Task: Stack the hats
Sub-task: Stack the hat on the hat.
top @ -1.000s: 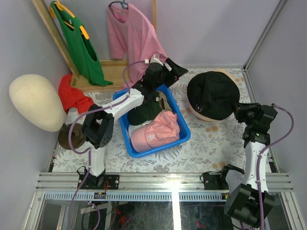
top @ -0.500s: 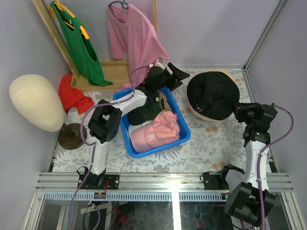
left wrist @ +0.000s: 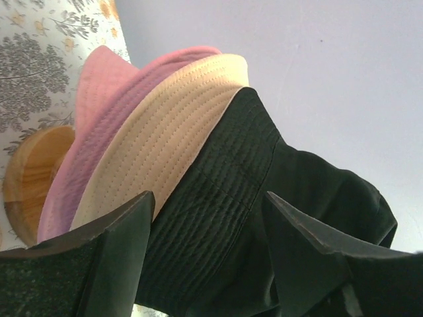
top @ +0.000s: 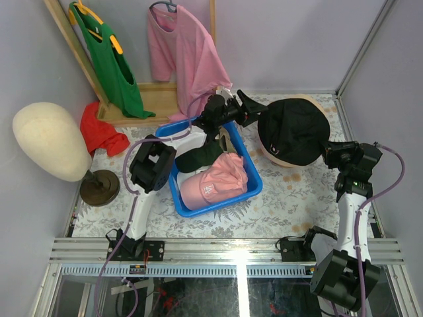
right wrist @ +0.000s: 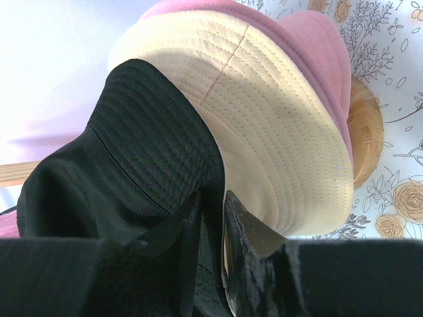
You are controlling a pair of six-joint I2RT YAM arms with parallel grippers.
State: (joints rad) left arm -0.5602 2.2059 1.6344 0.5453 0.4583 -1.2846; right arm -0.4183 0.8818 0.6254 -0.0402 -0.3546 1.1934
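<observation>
1. Now the black bucket hat sits on top of a pile near the far right corner of the table.
2. Under it lies a tan hat, and under that a pink hat; the pile rests on a round wooden stand.
3. The right gripper is at the pile's near right side, its fingers drawn close together and pinching the black bucket hat's brim.
4. The left gripper reaches over the far end of the blue bin to the pile's left side. Its jaws are spread wide and hold nothing, with the black brim just beyond the fingertips.
5. The blue bin stands around the middle of the table and holds a pink cap at its near end and a dark green cap behind it.
6. A cream mannequin head stands at the left edge.
7. A pink T-shirt and a green T-shirt hang at the far edge, with a red cloth lying below the green one.
</observation>
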